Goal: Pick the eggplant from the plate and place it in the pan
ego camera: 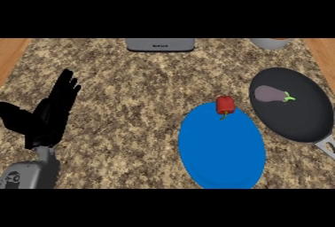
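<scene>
A purple eggplant (271,94) with a green stem lies inside the black pan (296,119) at the right of the counter. The blue plate (221,150) sits just left of the pan; a red bell pepper (226,105) rests on its far rim. My left hand (52,111) stands at the left of the view, fingers straight and pointing up, holding nothing. It is far from the plate and the pan. My right hand does not show.
A grey appliance (161,44) stands at the counter's far edge, centre. A white bowl (271,42) shows at the far right. The pan's grey handle (326,146) points toward the lower right. Wooden strips border the granite at both sides.
</scene>
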You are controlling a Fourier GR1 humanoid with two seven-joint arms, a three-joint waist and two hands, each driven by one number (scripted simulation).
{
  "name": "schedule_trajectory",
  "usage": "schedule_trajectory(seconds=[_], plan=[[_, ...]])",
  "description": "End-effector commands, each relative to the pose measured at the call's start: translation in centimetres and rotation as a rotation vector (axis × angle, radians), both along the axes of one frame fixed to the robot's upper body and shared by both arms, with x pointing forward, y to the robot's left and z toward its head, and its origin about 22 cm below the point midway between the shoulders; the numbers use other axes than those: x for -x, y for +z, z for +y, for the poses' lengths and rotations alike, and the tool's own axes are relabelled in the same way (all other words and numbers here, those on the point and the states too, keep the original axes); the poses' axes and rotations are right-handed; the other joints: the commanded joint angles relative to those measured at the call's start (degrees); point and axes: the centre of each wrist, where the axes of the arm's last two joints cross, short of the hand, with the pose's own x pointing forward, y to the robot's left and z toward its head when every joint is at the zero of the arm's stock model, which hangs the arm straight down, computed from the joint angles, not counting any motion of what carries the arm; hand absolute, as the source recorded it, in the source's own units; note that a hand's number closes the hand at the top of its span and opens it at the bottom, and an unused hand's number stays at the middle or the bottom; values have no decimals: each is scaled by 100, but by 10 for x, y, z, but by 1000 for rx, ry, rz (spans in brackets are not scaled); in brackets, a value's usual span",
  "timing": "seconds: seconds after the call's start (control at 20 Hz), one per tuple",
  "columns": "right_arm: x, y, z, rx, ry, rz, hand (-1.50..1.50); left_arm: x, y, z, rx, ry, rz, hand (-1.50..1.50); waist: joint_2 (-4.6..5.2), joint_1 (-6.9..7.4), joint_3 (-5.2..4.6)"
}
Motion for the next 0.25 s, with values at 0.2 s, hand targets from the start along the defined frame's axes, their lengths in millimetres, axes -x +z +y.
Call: schedule_trajectory(seconds=[0.2], plan=[[27, -4, -13, -85, 127, -98, -150, 0, -12, 3, 4, -2, 11, 0, 11, 18, 1]])
